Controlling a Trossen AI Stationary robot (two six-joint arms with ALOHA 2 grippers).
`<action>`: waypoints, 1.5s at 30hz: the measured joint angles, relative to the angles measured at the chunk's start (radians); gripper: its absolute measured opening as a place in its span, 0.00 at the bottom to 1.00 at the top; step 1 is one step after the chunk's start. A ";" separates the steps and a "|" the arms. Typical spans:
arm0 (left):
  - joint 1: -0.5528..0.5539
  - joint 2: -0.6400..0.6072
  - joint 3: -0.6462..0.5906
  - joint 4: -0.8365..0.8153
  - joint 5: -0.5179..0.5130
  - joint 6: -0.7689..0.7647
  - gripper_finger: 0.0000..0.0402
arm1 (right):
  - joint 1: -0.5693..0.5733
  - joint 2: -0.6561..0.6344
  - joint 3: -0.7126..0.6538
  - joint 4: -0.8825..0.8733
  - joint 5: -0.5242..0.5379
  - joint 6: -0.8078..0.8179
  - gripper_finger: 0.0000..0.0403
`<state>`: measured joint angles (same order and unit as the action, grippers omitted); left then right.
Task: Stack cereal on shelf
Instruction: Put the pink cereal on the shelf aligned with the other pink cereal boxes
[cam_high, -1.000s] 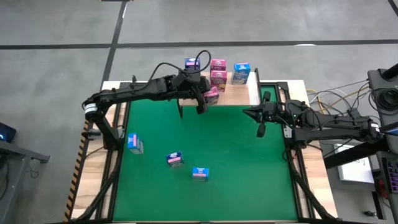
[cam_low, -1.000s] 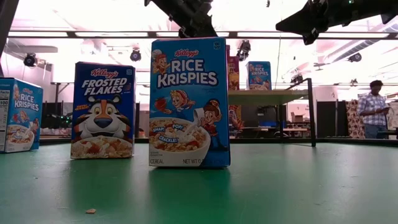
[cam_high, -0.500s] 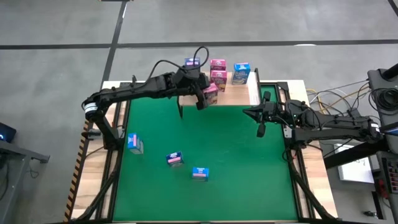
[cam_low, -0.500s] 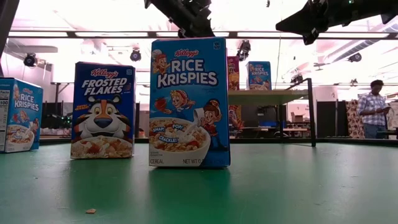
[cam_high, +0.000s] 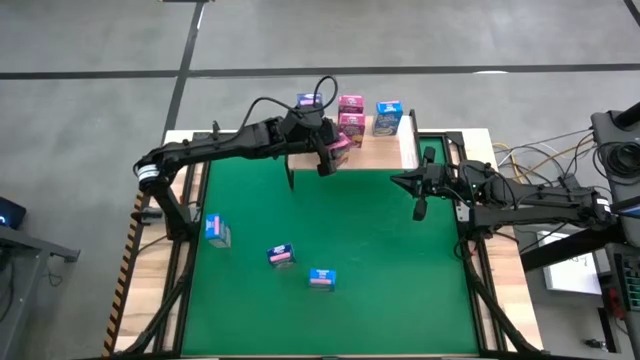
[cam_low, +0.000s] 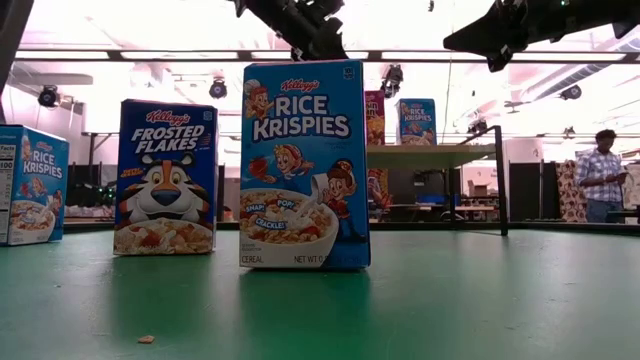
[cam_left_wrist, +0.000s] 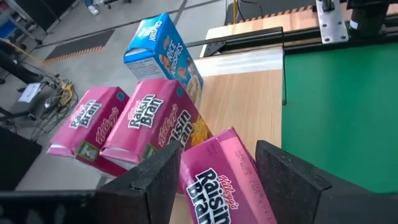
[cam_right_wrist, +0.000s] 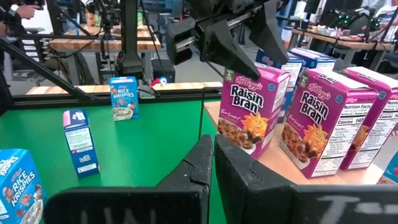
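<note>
Your left gripper (cam_left_wrist: 214, 168) still holds a pink box (cam_left_wrist: 227, 180) between its jaws, now nearer the shelf (cam_high: 375, 140) boxes than before, while your right gripper (cam_right_wrist: 210, 163) stays shut.

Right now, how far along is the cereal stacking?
Done: Raisin Bran boxes and a Rice Krispies box already stand on the shelf. In hand: the left end effector holds another Raisin Bran box at the shelf's edge. Left: three boxes on the green table. The right end effector waits shut.
</note>
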<state>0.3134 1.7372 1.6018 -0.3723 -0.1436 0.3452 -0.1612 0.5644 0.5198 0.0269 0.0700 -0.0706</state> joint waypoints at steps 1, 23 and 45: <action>0.000 0.005 0.001 0.003 0.000 0.008 0.48 | 0.000 0.000 0.000 0.000 0.000 0.000 0.02; 0.003 0.029 -0.001 0.039 0.057 0.161 0.40 | 0.000 0.000 0.000 0.000 0.000 -0.008 0.02; 0.000 -0.008 -0.001 0.006 0.060 0.158 0.52 | 0.000 0.000 0.000 0.000 0.000 -0.018 0.02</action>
<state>0.3130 1.7294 1.6005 -0.3664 -0.0837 0.5037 -0.1615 0.5640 0.5198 0.0269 0.0705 -0.0891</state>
